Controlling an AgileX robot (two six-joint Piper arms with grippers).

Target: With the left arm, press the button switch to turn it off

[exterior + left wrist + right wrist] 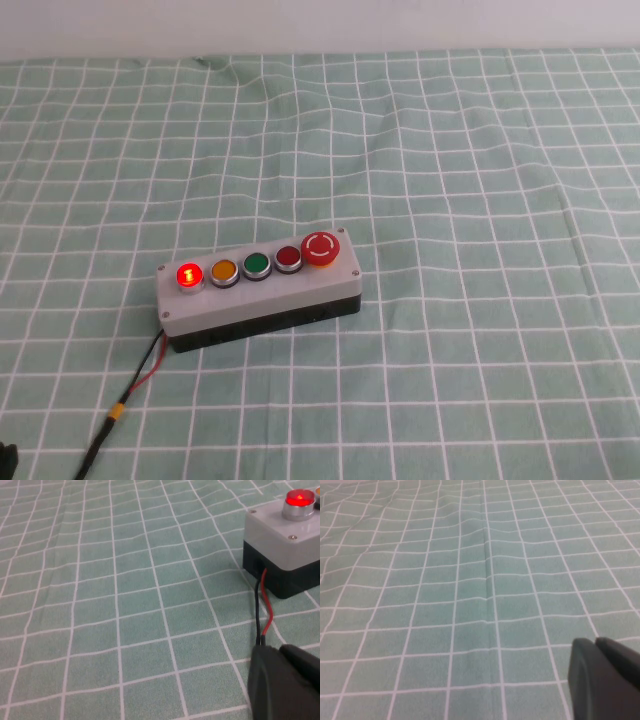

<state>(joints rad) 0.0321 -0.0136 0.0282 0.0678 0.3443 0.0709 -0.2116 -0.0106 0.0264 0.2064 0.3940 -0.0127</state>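
— Left wrist view: your left gripper (285, 685) sat low near the control box's (258, 293) wires (264, 605); it was closed and empty.
— And the right gripper (605, 680)?
— Parked over cloth, likewise closed and empty. The lit red button (188, 274) at the box's left end was unpressed; you'd still needed to approach, then press down.

Even bright light, soft shadows; red button (187, 274) glows; wrist views soft.

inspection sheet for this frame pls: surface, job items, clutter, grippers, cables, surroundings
Surface: green checked cloth, slightly wrinkled.
Job's things: button box left of centre; leftmost red button lit; then amber, green, red buttons and a red mushroom stop.
Clutter: nothing seen.
Grippers: left gripper low over cloth near the box's cable end; right gripper over bare cloth; neither touches anything.
Cables: red and black wires leave the box's left end.
Surroundings: pale wall behind.
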